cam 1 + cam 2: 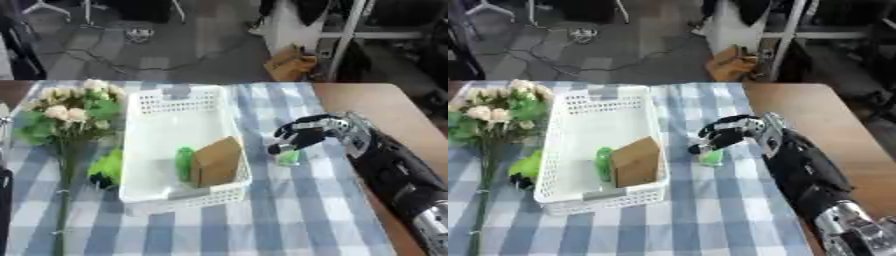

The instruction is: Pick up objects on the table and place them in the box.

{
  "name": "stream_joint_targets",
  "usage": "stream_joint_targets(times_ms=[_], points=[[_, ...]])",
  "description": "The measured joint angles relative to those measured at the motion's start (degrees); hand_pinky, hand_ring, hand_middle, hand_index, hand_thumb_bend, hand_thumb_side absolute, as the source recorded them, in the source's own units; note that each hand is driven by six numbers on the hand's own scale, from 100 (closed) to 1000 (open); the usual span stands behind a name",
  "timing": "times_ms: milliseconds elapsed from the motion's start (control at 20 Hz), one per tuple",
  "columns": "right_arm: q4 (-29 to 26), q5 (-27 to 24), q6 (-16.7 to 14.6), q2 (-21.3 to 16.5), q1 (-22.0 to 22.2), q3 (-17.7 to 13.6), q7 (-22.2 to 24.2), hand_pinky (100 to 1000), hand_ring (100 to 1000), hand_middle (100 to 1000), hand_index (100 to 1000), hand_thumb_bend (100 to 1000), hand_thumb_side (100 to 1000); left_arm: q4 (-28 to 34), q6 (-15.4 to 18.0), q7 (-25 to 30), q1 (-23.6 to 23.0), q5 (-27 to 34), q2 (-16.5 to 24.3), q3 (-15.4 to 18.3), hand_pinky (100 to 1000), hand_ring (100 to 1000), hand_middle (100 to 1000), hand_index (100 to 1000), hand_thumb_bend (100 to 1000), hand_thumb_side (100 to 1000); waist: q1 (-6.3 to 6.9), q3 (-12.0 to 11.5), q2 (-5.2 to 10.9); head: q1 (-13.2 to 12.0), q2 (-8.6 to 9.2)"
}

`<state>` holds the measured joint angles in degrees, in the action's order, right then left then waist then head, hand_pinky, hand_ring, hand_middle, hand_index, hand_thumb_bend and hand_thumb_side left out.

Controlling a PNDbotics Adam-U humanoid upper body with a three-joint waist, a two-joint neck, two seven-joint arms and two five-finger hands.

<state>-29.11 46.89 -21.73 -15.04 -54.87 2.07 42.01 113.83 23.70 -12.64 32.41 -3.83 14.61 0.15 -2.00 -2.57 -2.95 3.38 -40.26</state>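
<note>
A small green thing (290, 158) is seen on the cloth (289, 215) just right of the box (144, 107), directly beneath the right hand (308, 134); the fingers are curled over it, though a closed grip cannot be told

**Right arm in, fingers curled low**

The right arm (398, 172) comes in from the lower right corner, black forearm angled up and leftward, a silver joint showing near the bottom edge. The right hand (317, 131) sits at the end of it, palm turned down, dark fingers (289, 141) curled and pointing left and downward. A bit of the left arm and hand shows at the left edge of the left eye view.
</note>
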Motion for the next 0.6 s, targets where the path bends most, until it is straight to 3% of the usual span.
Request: stream_joint_targets(times_ms=[250, 600], points=[[-0.1, 1.0, -2.2, -0.5, 0.1, -0.1, -2.2, 958, 1000, 992, 1000, 650, 759, 0.0, -0.1, 0.1, 0.1, 0.0, 0.0, 0.0, 769, 991, 940, 971, 100, 812, 0.01, -0.2, -0.26, 0.4, -0.16], [-0.2, 6.8, -6.3, -0.5, 1.1, -0.1, -6.3, 954, 1000, 981, 1000, 647, 749, 0.0, -0.2, 0.2, 0.5, 0.1, -0.6, 0.0, 768, 991, 938, 968, 100, 813, 0.16, -0.7, -0.98, 1.3, 0.27]])
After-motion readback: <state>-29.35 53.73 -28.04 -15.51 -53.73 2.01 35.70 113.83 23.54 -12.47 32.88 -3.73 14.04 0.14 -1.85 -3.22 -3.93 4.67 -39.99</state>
